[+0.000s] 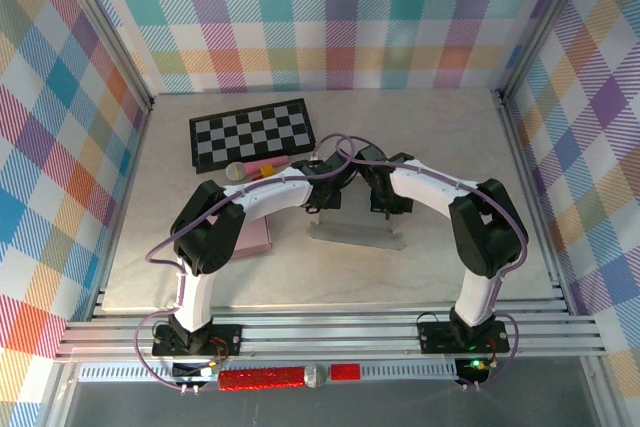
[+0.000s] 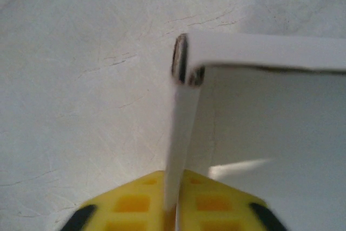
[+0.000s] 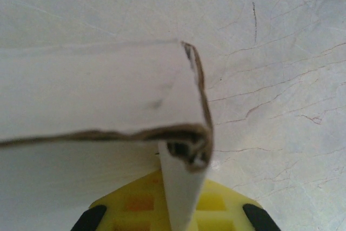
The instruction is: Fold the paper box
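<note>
The white paper box (image 1: 356,235) lies partly folded in the middle of the table, with both arms reaching in over it. My left gripper (image 1: 325,202) is at its left end. In the left wrist view its yellow fingers (image 2: 135,204) pinch a thin upright white wall of the box (image 2: 181,133), at the corner where another panel (image 2: 265,50) turns off to the right. My right gripper (image 1: 385,209) is at the box's right end. There its yellow fingers (image 3: 216,204) clamp a white flap (image 3: 184,187) below a brown-edged folded corner (image 3: 197,139).
A black-and-white checkerboard (image 1: 252,133) lies at the back left, with a pink and grey microphone-like object (image 1: 255,168) in front of it. A pink pad (image 1: 258,237) sits under the left arm. Metal frame posts and plaid walls close in the table.
</note>
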`<action>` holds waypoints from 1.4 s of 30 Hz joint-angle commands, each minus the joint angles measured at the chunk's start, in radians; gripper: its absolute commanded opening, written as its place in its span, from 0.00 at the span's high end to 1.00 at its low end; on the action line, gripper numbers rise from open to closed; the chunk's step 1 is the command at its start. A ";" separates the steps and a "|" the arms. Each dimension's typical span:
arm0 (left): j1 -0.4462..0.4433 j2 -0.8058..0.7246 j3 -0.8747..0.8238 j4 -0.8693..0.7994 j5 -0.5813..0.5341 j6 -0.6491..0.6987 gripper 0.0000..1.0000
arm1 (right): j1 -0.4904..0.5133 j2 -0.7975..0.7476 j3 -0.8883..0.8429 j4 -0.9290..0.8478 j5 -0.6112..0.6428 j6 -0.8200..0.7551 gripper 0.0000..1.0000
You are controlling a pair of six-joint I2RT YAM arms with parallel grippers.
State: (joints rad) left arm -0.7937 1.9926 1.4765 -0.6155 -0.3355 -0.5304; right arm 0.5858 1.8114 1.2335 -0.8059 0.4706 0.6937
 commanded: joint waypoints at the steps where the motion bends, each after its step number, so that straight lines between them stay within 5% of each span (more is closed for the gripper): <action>1: -0.009 -0.015 0.033 -0.033 -0.057 -0.016 0.61 | 0.025 0.049 0.011 -0.068 0.003 0.019 1.00; 7: 0.009 -0.119 0.076 -0.030 0.035 -0.014 0.44 | -0.001 0.102 0.048 -0.124 -0.034 0.068 1.00; 14: 0.084 -0.213 0.123 -0.052 0.104 -0.043 0.45 | -0.063 0.132 0.095 -0.178 -0.102 0.124 1.00; 23: 0.249 -0.335 0.039 -0.083 0.279 -0.040 0.51 | -0.207 0.164 0.210 -0.388 -0.250 0.419 1.00; 31: 0.238 -0.409 -0.185 -0.030 0.435 -0.079 0.58 | -0.249 0.180 0.202 -0.417 -0.488 0.715 1.00; 42: 0.153 -0.321 -0.266 0.101 0.541 -0.157 0.59 | -0.216 0.232 0.163 -0.430 -0.719 0.999 1.00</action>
State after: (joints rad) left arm -0.6289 1.6421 1.2263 -0.5747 0.1585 -0.6479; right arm 0.3477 2.0495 1.4326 -1.2118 -0.1596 1.5524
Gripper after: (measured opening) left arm 0.408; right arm 0.064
